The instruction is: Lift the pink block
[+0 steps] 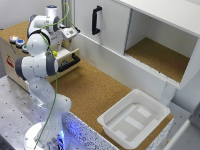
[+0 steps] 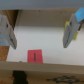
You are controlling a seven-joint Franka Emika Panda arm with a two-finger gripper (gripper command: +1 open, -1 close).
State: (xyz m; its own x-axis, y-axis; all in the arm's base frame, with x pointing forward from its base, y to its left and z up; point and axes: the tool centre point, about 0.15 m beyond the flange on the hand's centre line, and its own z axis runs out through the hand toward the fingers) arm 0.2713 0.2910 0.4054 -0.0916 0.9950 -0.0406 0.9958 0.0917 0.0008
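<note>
Inside the open drawer (image 1: pixel 67 57), seen from the wrist: pink block (image 2: pixel 34 55) lying flat on the pale floor, below and between the jaws. Gripper (image 2: pixel 39 31) spread wide, empty, well above. Approach step, apparently; next, likely descending, centring over block, then closing.

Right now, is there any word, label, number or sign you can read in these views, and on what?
None can be read.
Red mark on the wooden box: too blurred to read.
Dark mark on the pink block: a short stroke, not legible as a character.
</note>
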